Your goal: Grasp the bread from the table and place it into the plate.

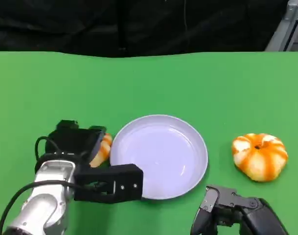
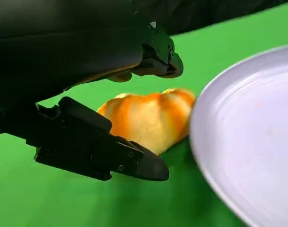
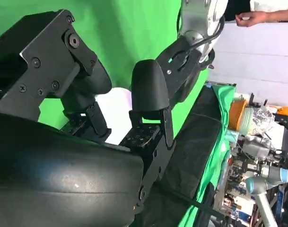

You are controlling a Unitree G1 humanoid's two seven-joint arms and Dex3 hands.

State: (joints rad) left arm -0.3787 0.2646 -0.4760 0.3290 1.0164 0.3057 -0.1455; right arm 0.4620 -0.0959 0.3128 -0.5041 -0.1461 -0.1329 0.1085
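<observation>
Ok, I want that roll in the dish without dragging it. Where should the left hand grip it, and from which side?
Across the rounded middle of the bread, fingers on opposite flanks, probably coming from above on the side away from the plate, whose rim sits close against it. The left hand already straddles it.

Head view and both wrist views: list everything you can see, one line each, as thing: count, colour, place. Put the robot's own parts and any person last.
Bread roll: one, orange and pale yellow, on the table just left of the plate, between the left hand's fingers.
Plate: one, white, near the middle of the table, nothing in it.
Pumpkin-shaped piece: one, orange with white stripes, on the table right of the plate.
Table: one, green cover, black backdrop behind.
Shelves of clutter: blurred, mixed colours, beside the table in the right wrist view.
Left hand: one, black on a silver forearm, fingers around the bread roll.
Right hand: one, black, low at the near table edge, holding nothing visible.
Person's hand: one, at the right wrist view's upper edge.
</observation>
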